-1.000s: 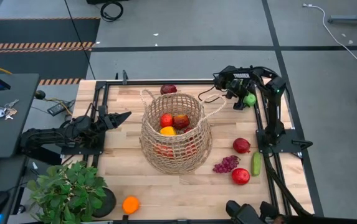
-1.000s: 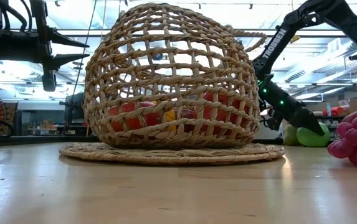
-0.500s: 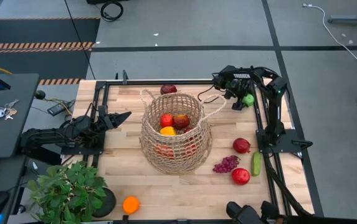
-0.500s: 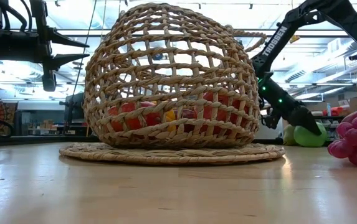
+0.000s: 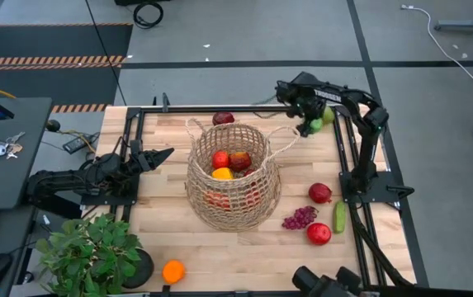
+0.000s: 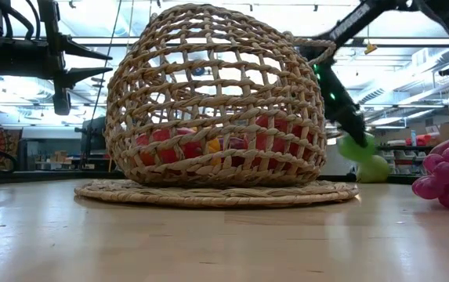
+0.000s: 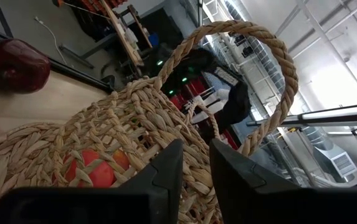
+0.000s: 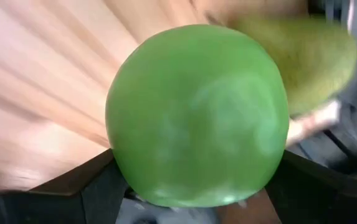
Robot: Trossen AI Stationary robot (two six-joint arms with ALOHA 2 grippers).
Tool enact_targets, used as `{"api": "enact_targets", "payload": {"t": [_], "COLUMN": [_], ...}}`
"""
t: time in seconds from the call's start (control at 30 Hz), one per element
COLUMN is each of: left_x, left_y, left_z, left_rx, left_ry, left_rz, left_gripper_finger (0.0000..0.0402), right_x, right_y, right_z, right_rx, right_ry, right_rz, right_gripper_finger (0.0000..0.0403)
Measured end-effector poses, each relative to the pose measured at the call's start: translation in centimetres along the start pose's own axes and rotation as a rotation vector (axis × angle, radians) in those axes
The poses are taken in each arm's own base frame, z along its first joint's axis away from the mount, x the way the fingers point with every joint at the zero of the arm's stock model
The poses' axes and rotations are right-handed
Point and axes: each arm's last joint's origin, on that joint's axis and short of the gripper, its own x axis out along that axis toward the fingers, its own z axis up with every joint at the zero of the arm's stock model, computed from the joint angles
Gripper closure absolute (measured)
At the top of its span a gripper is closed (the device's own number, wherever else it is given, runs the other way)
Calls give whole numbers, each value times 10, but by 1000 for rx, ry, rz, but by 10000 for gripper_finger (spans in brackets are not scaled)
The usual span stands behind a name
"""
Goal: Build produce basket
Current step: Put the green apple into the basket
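Observation:
The tan wicker basket stands on its base at the table's middle, with red apples and a yellow fruit inside. My right gripper is near the far right corner, above the table, shut on a green apple. In the low view the apple hangs clear of the wood. A green pear lies on the table just beside and below it. My left gripper waits slightly open at the table's left, level, pointing at the basket. My right gripper pinches the green apple between its two fingers, one on each opposite side. The fingers slant down from above. The apple is lifted clear of the table and sits at the fingers' free ends.
A dark red apple lies beyond the basket. Two red apples, purple grapes and a cucumber lie at the right. An orange and a potted plant sit near left.
My right gripper has risen from the table and gone a little toward the basket, pointing down more steeply, with the green apple in it. The apple has come up clear of the wood, while the pear has stayed lying where it was.

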Motion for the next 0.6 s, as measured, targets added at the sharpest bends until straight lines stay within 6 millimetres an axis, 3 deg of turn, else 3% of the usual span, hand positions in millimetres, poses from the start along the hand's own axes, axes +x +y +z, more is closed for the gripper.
{"api": "enact_targets", "payload": {"t": [0.3, 0.6], "left_x": [0, 0], "left_y": [0, 0], "left_z": [0, 0], "left_rx": [0, 0], "left_ry": [0, 0], "left_rz": [0, 0], "left_gripper_finger": [311, 317], "right_x": [-85, -171], "right_y": [9, 10], "right_z": [-13, -35], "right_rx": [-7, -96], "right_ry": [-512, -1064], "right_rz": [329, 447], "right_gripper_finger": [71, 71]}}
